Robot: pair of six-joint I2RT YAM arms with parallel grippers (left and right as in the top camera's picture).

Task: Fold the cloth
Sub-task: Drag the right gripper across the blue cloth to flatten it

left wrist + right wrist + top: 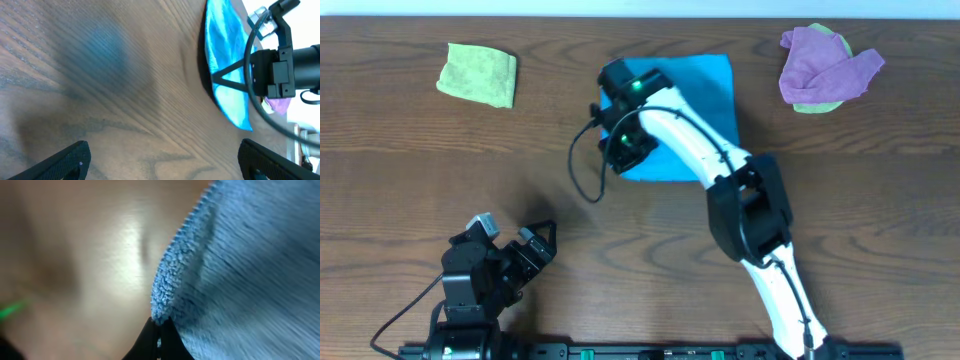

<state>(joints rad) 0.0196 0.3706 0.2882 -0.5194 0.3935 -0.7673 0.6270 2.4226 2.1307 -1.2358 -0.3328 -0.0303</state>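
The fold was judged barely begun: the blue cloth [705, 90] lay mostly flat, the right gripper [158, 339] clamped on its edge, the left gripper [165, 157] idle, fingers apart.

Wood table [400, 160] w/ blue cloth [705, 85], green cloth [477, 73], purple-green pile [825, 68].

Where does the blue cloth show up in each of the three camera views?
Overhead: the blue cloth lies upper centre, partly under the right arm.
Left wrist: the blue cloth is a tilted strip at upper right.
Right wrist: the blue cloth fills the right side, very close up.
Shared landmark: the wooden table beside the cloth's edge shows in all three.
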